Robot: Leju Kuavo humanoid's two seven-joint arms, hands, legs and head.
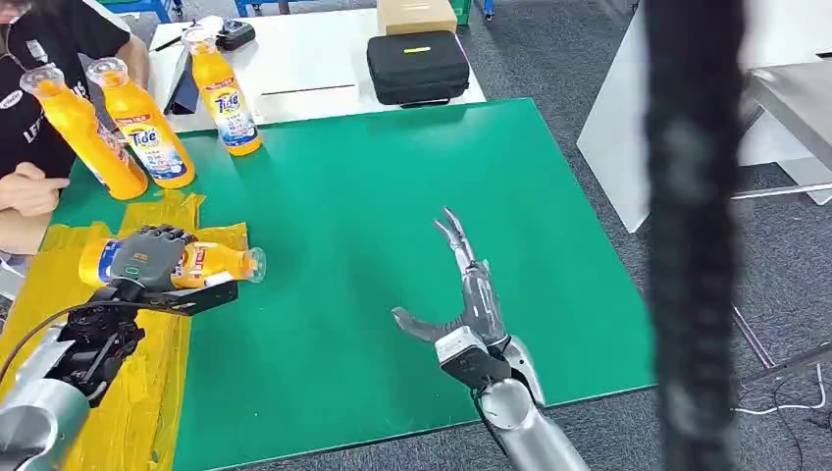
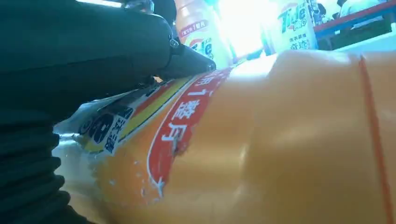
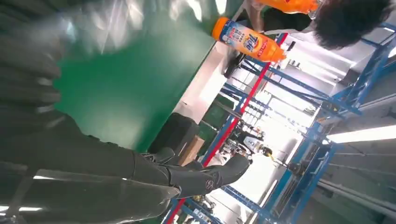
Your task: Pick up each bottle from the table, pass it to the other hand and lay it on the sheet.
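Observation:
An orange detergent bottle [image 1: 218, 263] lies on its side, cap toward the table's middle, at the edge of the yellow sheet [image 1: 128, 412]. My left hand [image 1: 147, 257] grips it from above; up close its label [image 2: 187, 116] shows under a dark finger [image 2: 93, 51]. I cannot tell whether it rests on the sheet. Three more orange bottles [image 1: 83, 132] [image 1: 145, 126] [image 1: 226, 96] stand upright at the back left of the green table [image 1: 373, 196]. My right hand [image 1: 466, 294] hovers open near the front, fingers stretched, holding nothing.
A person sits at the far left, a hand [image 1: 29, 188] resting by the bottles. Behind the green table, a white table carries a black case [image 1: 417, 66] and a cardboard box [image 1: 415, 14]. A dark blurred post [image 1: 692, 235] crosses the right side.

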